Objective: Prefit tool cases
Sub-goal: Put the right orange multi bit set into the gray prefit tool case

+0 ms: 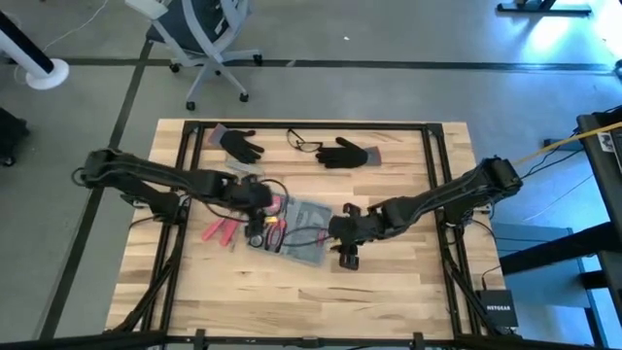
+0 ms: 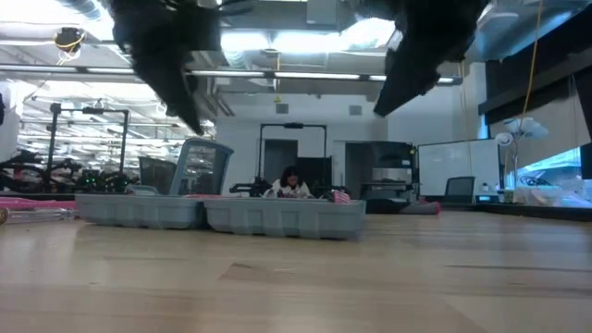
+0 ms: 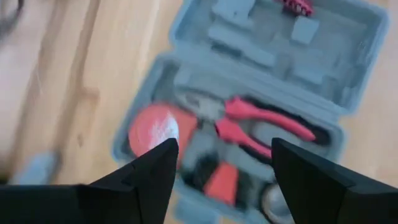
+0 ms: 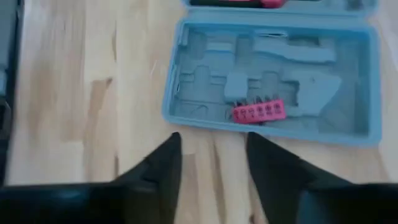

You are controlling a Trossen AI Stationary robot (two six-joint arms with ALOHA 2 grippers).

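Note:
The grey-blue tool case [image 1: 296, 226] lies open and flat on the table's middle, both halves [image 2: 222, 215] resting on the wood. One half [image 3: 249, 155] holds red-handled pliers [image 3: 261, 124] and a red round tool. The other half [image 4: 273, 81] holds a red bit strip [image 4: 259, 112] in its moulded slots. My left gripper [image 3: 224, 149] hangs open above the filled half, touching nothing. My right gripper [image 4: 211, 143] stands open over bare wood just beside the other half's long edge, with nothing between its fingers.
Loose red-handled tools [image 1: 222, 231] lie on the table left of the case. Two black gloves [image 1: 241, 144] [image 1: 345, 153] and a pair of glasses [image 1: 303, 142] lie near the far edge. Bare wood stretches along the near edge [image 1: 311, 292]. An office chair stands beyond the table.

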